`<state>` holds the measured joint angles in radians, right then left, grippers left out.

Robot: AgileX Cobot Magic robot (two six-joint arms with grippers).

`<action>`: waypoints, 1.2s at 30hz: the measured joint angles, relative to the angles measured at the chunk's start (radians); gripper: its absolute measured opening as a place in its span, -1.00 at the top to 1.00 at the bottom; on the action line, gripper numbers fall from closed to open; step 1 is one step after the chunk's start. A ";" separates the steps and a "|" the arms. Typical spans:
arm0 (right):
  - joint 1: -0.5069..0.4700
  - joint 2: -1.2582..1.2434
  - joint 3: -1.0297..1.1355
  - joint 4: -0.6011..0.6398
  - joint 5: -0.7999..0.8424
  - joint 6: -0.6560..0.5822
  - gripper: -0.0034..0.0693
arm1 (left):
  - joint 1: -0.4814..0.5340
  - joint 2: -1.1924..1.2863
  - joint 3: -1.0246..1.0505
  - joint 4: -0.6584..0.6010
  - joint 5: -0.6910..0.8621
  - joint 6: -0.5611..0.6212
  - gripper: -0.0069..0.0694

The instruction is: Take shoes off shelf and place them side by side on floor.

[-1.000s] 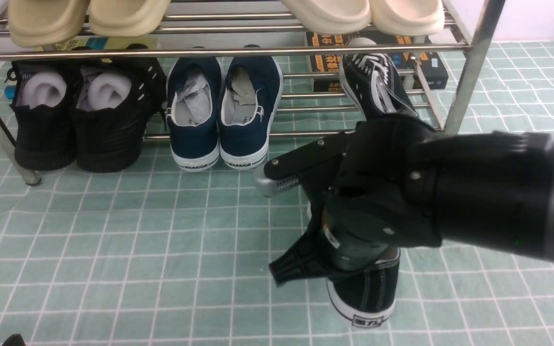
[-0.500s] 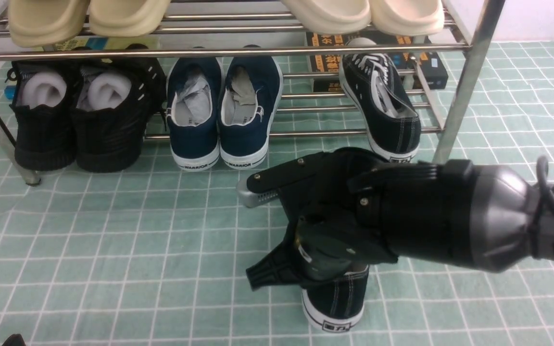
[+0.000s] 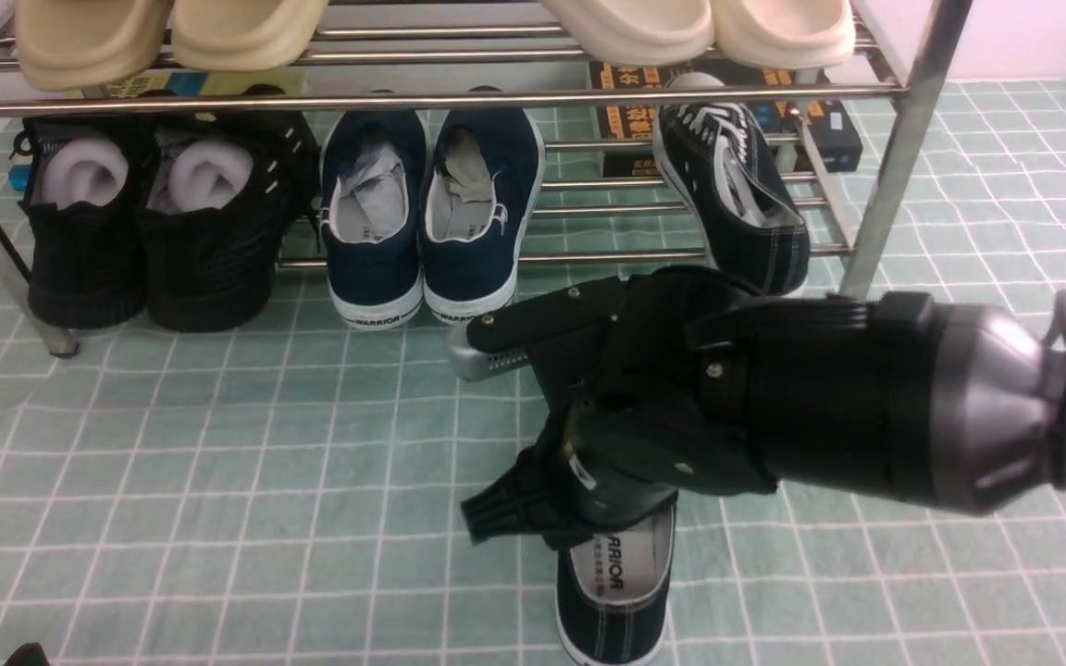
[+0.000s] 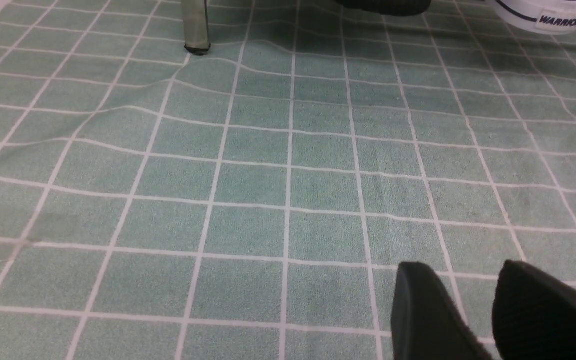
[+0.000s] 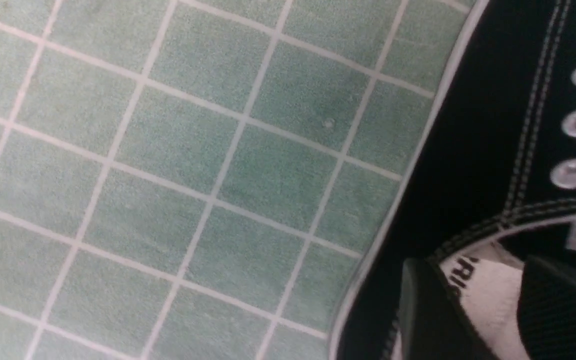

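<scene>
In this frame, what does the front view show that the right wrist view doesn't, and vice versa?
Front only: the shelf, the second sneaker on its lower tier, and the navy slip-ons. Right wrist only: metal eyelets and the fingers spread at the collar. Both: the near sneaker, printed insole showing, lying on the green gridded floor.
</scene>
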<state>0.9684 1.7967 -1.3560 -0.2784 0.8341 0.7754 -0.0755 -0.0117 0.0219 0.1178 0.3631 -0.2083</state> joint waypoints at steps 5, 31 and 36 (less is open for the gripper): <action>-0.013 -0.113 -0.067 0.007 0.124 -0.214 0.38 | 0.000 0.000 0.000 0.000 0.000 0.000 0.18; -0.444 -0.035 -0.224 0.170 -0.065 -0.539 0.25 | 0.000 0.000 0.000 0.000 0.000 0.000 0.19; -0.467 0.034 -0.233 0.166 -0.182 -0.553 -0.05 | 0.000 0.000 0.000 0.000 0.000 0.000 0.19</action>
<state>0.5012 1.8305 -1.5886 -0.1127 0.6520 0.2228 -0.0755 -0.0117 0.0219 0.1178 0.3631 -0.2083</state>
